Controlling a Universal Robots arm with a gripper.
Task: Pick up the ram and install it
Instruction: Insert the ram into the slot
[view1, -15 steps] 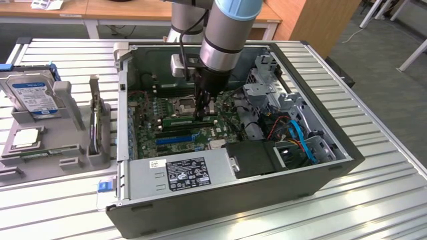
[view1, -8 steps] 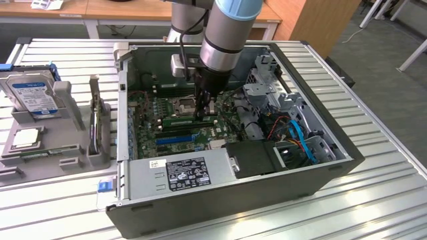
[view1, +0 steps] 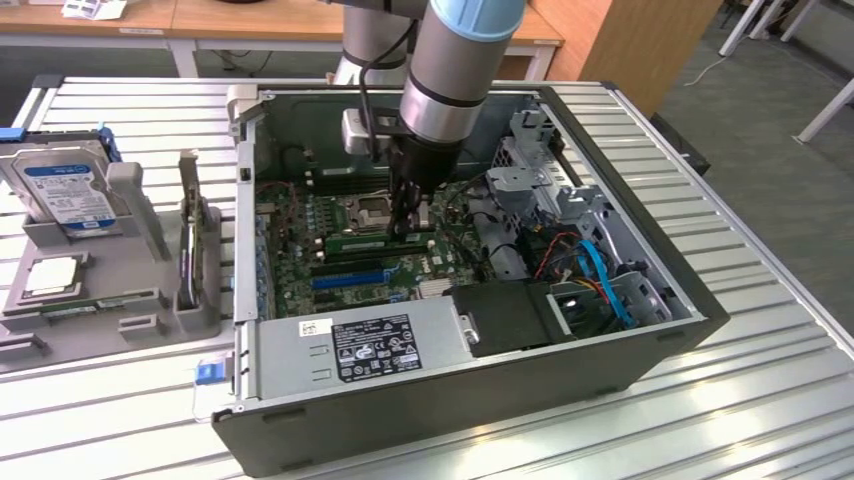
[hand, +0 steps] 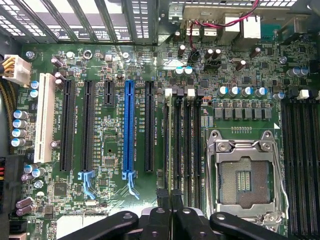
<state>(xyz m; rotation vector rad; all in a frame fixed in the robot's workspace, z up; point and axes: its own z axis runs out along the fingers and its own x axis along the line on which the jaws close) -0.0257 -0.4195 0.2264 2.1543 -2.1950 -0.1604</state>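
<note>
We find the gripper (view1: 406, 228) clenched on the ram (view1: 354, 241), set upright at the memory slots (hand: 187, 140) beside the processor socket (view1: 370, 210); full seating unconfirmed.

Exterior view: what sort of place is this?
Probably a lab or workshop for computer assembly: an open PC case lies on a slatted metal table, a hard drive stands beside it, wooden desks behind.

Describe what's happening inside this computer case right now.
A robot arm reaches into the open computer case. Its gripper, shut, is down at the memory slots beside the empty processor socket. A green ram stick lies along those slots under it; whether it is clicked in, I cannot tell.
</note>
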